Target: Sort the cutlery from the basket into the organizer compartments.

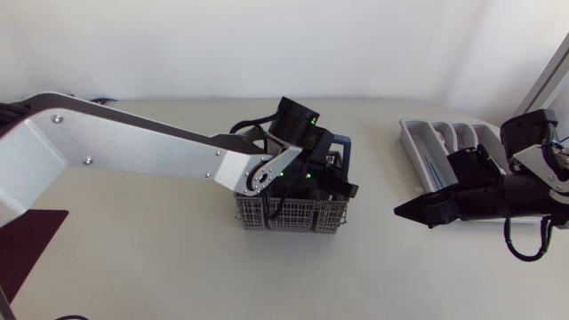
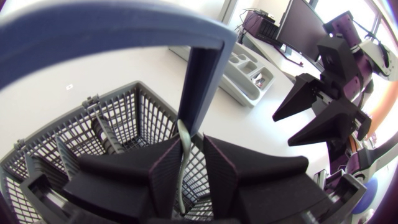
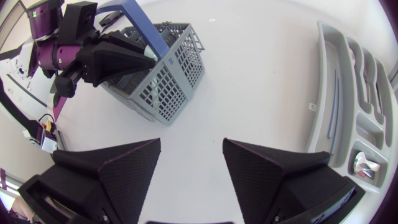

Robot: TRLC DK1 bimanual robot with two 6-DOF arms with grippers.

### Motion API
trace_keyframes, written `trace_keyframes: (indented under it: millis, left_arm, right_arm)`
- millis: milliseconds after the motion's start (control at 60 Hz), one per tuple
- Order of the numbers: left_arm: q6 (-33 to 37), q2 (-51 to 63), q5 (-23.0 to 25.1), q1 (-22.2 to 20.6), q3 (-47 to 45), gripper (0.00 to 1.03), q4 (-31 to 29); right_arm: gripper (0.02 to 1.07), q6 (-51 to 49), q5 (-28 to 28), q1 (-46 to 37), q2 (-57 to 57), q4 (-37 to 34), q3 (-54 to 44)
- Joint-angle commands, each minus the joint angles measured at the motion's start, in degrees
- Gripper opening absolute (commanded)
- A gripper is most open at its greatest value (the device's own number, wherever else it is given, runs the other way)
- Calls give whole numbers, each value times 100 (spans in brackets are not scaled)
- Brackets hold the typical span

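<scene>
We are at the pick. Our left gripper (image 2: 191, 144) is down inside the basket (image 1: 293, 216) at the middle of the head view. Its jaws stand narrowly apart with a thin pale cutlery handle (image 2: 181, 165) upright between them. The handle lies against one jaw and a sliver of gap shows on the other side, so we judge it not yet gripped.

To do this well, we should centre on the handle, close on it from both sides, then lift straight up. The lift must keep clear of the mesh walls and of the basket's blue carry handle (image 2: 200, 81), which crosses just ahead of the gripper.

Our right gripper (image 3: 191, 142) hangs wide open and empty over the table (image 1: 160, 258), between the basket and the organizer (image 1: 416, 140) at the right of the head view.

The arm hides whatever else the basket holds. In the organizer, a small shiny piece (image 3: 367, 165) lies in an end compartment, and what looks like a long thin piece (image 3: 336, 106) lies in the long outer compartment.
</scene>
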Motion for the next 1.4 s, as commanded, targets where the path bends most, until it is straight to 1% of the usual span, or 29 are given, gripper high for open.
trace_keyframes:
  millis: [0, 217, 583, 633, 833, 883, 1033, 1100, 1150, 1250, 1383]
  left_arm:
    - [93, -122, -25, 59, -233, 25, -83]
    - [172, -192, -43, 41, -277, 25, -83]
    - [322, -201, -350, -126, -145, 24, 5]
    - [357, -210, -385, -152, -154, 22, 31]
    - [436, -210, -500, -257, -171, 20, 119]
    - [489, -210, -535, -301, -189, 16, 128]
    - [673, -271, -913, -495, -330, 6, 339]
    - [709, -298, -1018, -547, -382, 6, 409]
    - [814, -289, -1238, -618, -391, 3, 427]
    - [1007, -280, -1607, -767, -505, 3, 602]
    - [1104, -324, -1695, -846, -628, 3, 690]
  right_arm:
    - [75, -115, -30, -25, 40, -85, -189]
    - [75, -115, -30, -16, 40, -76, -206]
    - [75, -124, -48, 19, 32, -76, -224]
    - [75, -141, -57, 19, 32, -76, -233]
    - [75, -168, -57, 19, 32, -85, -259]
    - [75, -177, -65, 28, 32, -85, -268]
    - [75, -185, -65, 28, -4, -85, -294]
    - [75, -194, -83, 28, -4, -85, -303]
    - [75, -194, -92, 37, -12, -85, -312]
    - [75, -194, -92, 37, -39, -94, -312]
    - [75, -194, -92, 46, -39, -76, -329]
